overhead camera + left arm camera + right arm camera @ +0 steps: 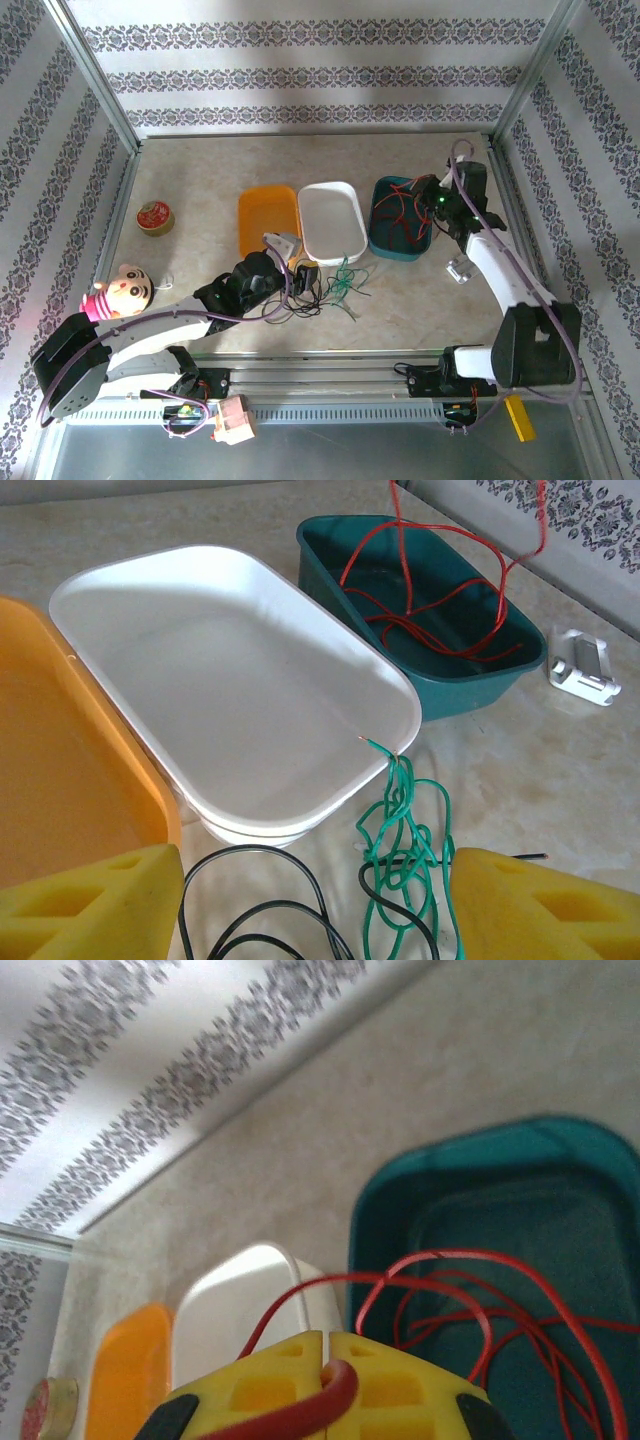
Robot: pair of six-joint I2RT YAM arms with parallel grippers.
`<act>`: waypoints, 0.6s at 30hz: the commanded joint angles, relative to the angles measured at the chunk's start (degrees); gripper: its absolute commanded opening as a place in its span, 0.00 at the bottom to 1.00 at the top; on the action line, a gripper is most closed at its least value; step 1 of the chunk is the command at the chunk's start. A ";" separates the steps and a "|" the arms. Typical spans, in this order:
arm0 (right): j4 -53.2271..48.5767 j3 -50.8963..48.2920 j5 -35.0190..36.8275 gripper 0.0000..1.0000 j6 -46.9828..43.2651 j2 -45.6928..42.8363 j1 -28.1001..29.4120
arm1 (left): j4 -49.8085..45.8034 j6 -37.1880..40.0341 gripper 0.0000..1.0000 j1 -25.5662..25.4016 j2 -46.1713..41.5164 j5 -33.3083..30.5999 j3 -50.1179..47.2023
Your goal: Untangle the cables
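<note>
Where the left gripper (303,270) hangs low over the table (200,180), at about the table's middle in the top view, its yellow pads (90,910) stand wide apart with nothing pinched between them. Under that gap the black cable (255,920) lies in loose loops on the table. Just at its 3 o'clock side sits the green cable (400,845), a bunched strand whose bare tip reaches the near rim of the white tray (230,670). One black strand crosses the green bunch low in the left wrist view.

Past the cables three trays stand side by side. The orange tray (262,220) is at 11 o'clock, the white tray (330,220) at 12, and the teal tray (392,252) at 1 o'clock. A small white part (460,268) lies on the table at the teal tray's 4 o'clock.

The red cable (430,610) coils inside the teal tray, and strands of it rise out toward the right gripper (428,200), which hovers over the tray's 2 o'clock side. In the right wrist view, that gripper (327,1360) has its pads pressed together on a red strand (300,1415).

At the table's 9 o'clock edge lies a pink doll (122,290), and farther off, at 10 o'clock, a round tin (154,216).
</note>
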 commanded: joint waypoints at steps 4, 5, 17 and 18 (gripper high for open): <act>4.30 -2.08 -6.20 0.00 3.99 4.22 1.23 | -0.38 -0.85 0.70 -1.00 -1.13 -0.37 0.32; 3.60 -1.82 -5.02 0.00 3.20 3.71 1.79 | -0.53 -0.85 0.70 -1.01 -1.21 -0.39 0.33; -7.72 8.10 23.31 0.00 -14.11 -9.15 8.97 | -0.76 -0.52 0.70 -1.06 -1.15 0.14 0.45; -7.69 8.80 23.51 0.00 -15.05 -9.27 9.31 | -0.84 -0.33 0.70 -1.06 -1.12 0.11 0.59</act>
